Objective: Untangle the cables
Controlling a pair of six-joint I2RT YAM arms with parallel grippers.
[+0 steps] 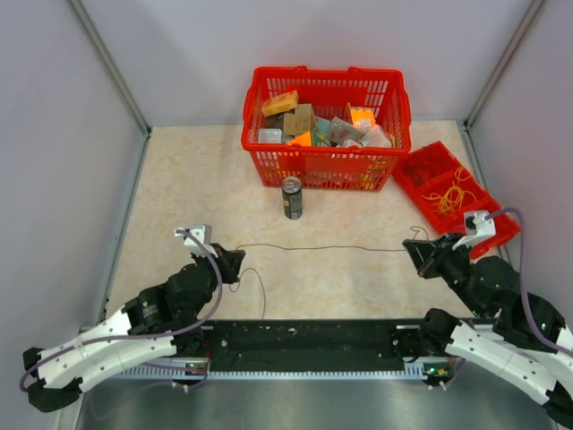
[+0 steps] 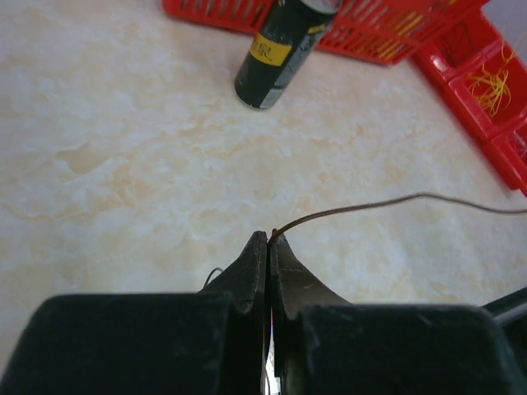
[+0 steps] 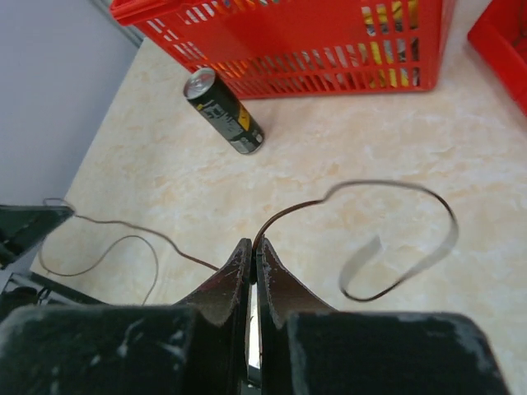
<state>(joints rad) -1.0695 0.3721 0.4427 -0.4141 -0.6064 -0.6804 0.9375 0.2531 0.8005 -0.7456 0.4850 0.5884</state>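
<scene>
Over the marbled surface (image 1: 179,197), the left hand (image 1: 239,255) and right hand (image 1: 414,247) pinch the dark cable (image 1: 313,248) with some slack; pulling too hard could snap it.

Beige marbled tabletop (image 1: 179,179) between plain grey walls (image 1: 54,134)

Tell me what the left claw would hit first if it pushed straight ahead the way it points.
Probably the drink can, standing almost dead ahead of the left claw, which pinches a thin cable; the red basket lies behind the can. Depth is hard to judge.
</scene>
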